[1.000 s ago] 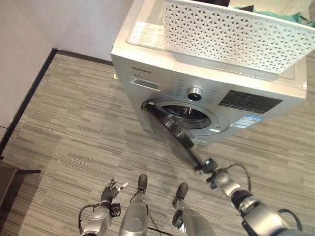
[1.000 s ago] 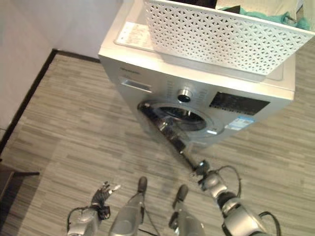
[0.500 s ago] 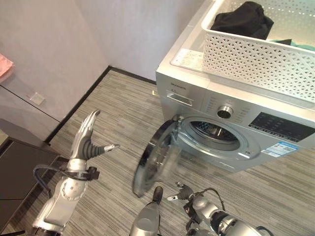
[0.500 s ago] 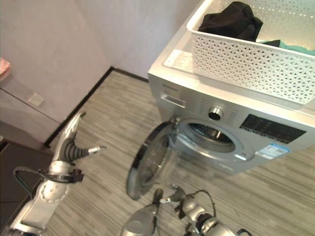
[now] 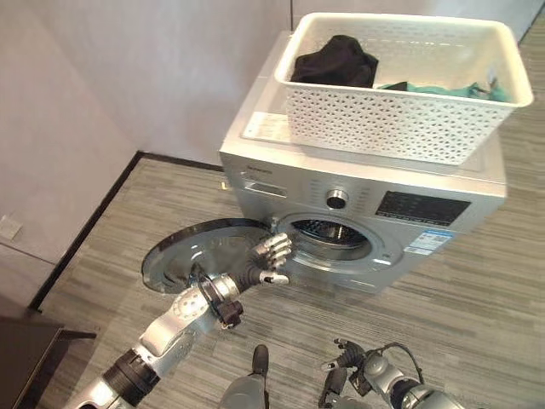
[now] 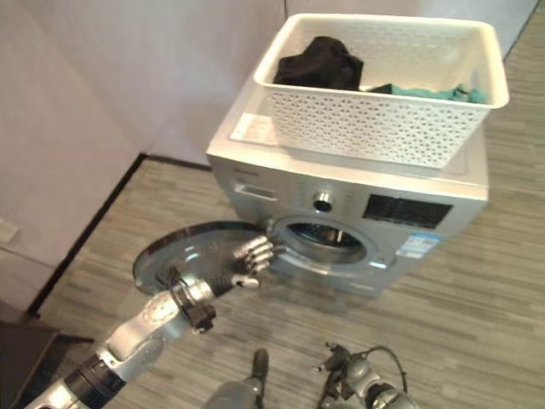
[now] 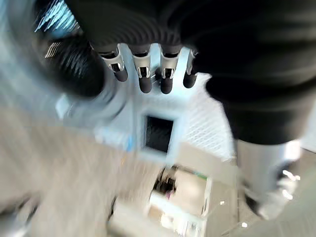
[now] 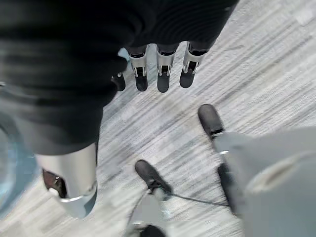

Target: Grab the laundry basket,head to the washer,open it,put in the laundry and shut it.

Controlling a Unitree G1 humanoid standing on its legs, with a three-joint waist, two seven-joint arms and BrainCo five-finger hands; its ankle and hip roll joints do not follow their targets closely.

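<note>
The left hand reaches in at the washer, its fingers loosely curled and holding nothing, the fingertips just at the inner edge of the door beside the drum opening. Whether they touch the door rim cannot be told. The door stands swung fully open to the washer's left side, its round glass facing up and outward over the floor. The right hand hangs low in front of the washer, well apart from it, above the floor; in its own wrist view the fingers are relaxed, slightly bent and empty.

On top of the washer sits the laundry basket, white and perforated, covering most of the lid. Inside it lie a black garment toward the basket's left end and a teal garment along its front wall toward the right. On the washer's front, above the drum opening, are a round knob and a dark display panel.

The floor around the washer is grey striped planking. A pale wall runs behind and to the left of the washer, edged by a dark skirting strip where it meets the floor
</note>
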